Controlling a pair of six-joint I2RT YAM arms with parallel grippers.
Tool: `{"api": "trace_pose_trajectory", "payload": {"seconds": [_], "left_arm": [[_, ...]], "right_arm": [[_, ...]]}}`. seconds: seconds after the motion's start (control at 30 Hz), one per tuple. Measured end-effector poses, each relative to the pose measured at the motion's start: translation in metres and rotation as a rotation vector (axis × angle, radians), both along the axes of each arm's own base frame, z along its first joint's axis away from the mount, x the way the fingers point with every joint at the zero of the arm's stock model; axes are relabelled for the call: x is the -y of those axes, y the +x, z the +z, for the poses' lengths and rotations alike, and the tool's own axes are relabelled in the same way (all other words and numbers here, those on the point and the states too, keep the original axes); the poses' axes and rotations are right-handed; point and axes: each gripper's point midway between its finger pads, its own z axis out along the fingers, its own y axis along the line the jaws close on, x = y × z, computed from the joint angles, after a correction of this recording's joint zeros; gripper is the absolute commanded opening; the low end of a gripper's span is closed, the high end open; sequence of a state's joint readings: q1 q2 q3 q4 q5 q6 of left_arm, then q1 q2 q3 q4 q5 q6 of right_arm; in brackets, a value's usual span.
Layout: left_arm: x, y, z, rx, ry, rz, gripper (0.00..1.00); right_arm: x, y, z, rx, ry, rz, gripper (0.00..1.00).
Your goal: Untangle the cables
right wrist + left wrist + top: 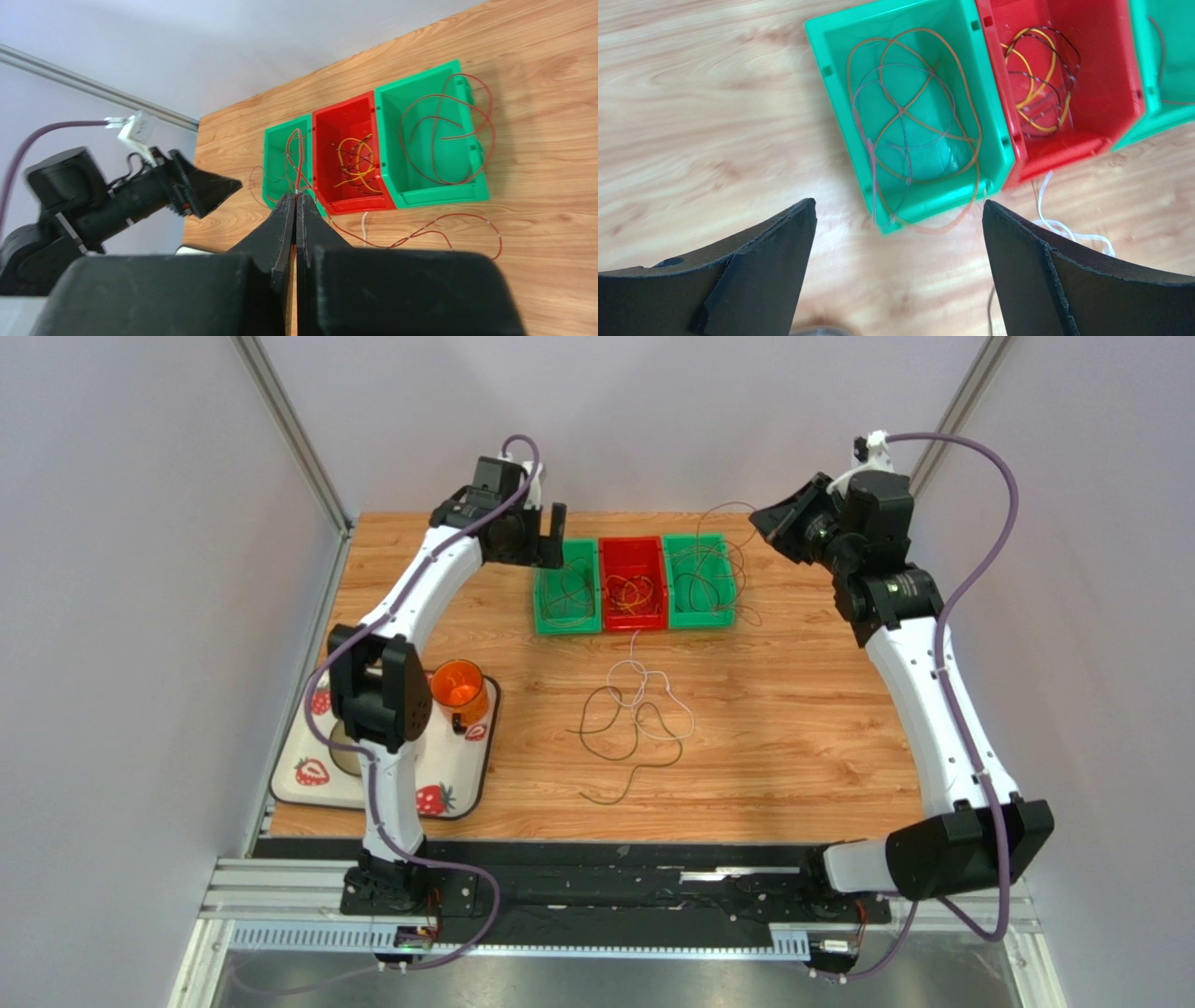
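Note:
Three bins stand in a row at the back: a left green bin (544,611), a red bin (631,618) and a right green bin (723,611). Orange-brown cables (913,119) lie looped in the left green bin. Yellow and dark cables (1039,77) lie in the red bin, and dark red cables (442,122) in the right green bin. A loose tangle of whitish and dark cables (634,717) lies mid-table. My left gripper (550,535) (898,204) is open and empty above the left green bin's near corner. My right gripper (769,521) (296,196) is raised and shut on a thin dark red cable (421,232).
An orange cup (459,686) stands on a strawberry-patterned tray (316,773) at the left, beside the left arm. A white cable end (1053,225) lies in front of the red bin. White walls and metal posts close in the table at the back and sides.

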State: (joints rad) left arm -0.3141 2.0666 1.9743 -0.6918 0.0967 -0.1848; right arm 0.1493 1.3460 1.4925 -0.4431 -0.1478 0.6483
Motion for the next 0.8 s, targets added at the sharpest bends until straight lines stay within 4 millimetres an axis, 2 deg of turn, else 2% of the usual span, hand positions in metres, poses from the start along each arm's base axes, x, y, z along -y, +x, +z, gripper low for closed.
{"api": "trace_pose_trajectory", "payload": {"seconds": [0.1, 0.17, 0.23, 0.3, 0.33, 0.43, 0.5, 0.6, 0.67, 0.8], "left_arm": [[-0.012, -0.020, 0.040, 0.039, 0.012, 0.022, 0.97], [-0.023, -0.042, 0.065, 0.069, 0.015, 0.035, 0.97], [-0.034, -0.074, 0.085, 0.086, 0.014, 0.040, 0.98], [-0.047, -0.111, 0.095, 0.109, 0.009, 0.045, 0.99], [-0.056, -0.136, 0.094, 0.107, 0.013, 0.048, 0.99], [-0.079, -0.187, 0.083, 0.117, 0.038, 0.068, 0.99], [-0.091, -0.209, 0.068, 0.110, 0.063, 0.077, 0.99], [-0.102, -0.228, 0.040, 0.078, 0.099, 0.087, 0.99], [-0.107, -0.234, 0.026, 0.055, 0.124, 0.097, 0.98], [-0.116, -0.234, 0.015, 0.040, 0.169, 0.128, 0.96]], "right_arm": [[-0.011, 0.016, 0.001, -0.010, 0.029, 0.030, 0.00], [-0.018, 0.027, -0.001, -0.018, 0.043, 0.041, 0.00], [-0.021, 0.038, -0.004, -0.029, 0.050, 0.046, 0.00], [-0.025, 0.052, -0.008, -0.038, 0.055, 0.046, 0.00], [-0.026, 0.060, -0.011, -0.043, 0.056, 0.045, 0.00], [-0.027, 0.080, -0.022, -0.059, 0.050, 0.033, 0.00], [-0.026, 0.093, -0.035, -0.078, 0.036, 0.015, 0.00], [-0.023, 0.114, -0.064, -0.124, 0.002, -0.013, 0.00], [-0.021, 0.126, -0.088, -0.163, -0.024, -0.032, 0.00], [-0.018, 0.146, -0.135, -0.248, -0.073, -0.049, 0.00]]}}
